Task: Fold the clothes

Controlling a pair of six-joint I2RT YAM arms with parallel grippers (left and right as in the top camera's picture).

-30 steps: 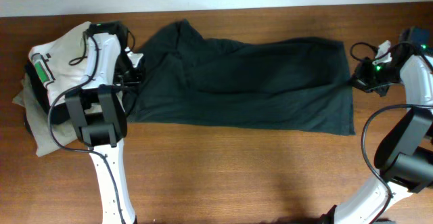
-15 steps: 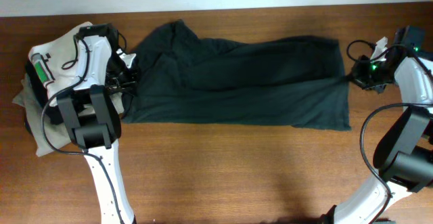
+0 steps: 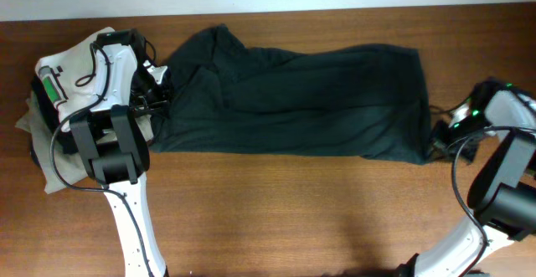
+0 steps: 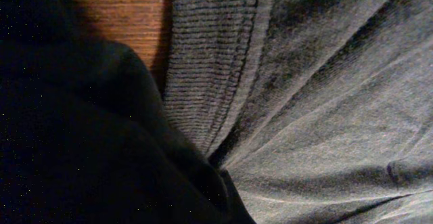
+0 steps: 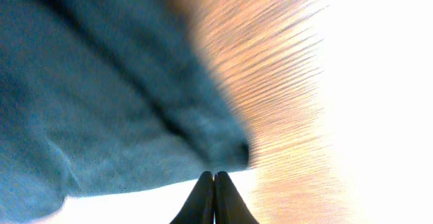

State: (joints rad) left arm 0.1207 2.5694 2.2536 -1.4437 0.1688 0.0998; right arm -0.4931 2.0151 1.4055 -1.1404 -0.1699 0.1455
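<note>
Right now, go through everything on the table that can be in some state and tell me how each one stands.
dark T-shirt, lying flat in a long wrinkled band, no lettering showing.
left gripper, shut, at the shirt's collar end; grip unclear.
right gripper, shut, at the shirt's near right corner; grip unclear.
white shirt, folded, green label up.
beige garment, folded, under the white shirt.

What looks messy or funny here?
The dark T-shirt lies in a long wrinkled strip, its left end bunched up at the left hand and its lower right corner by the right hand. Nothing looks spilled or torn.
</note>
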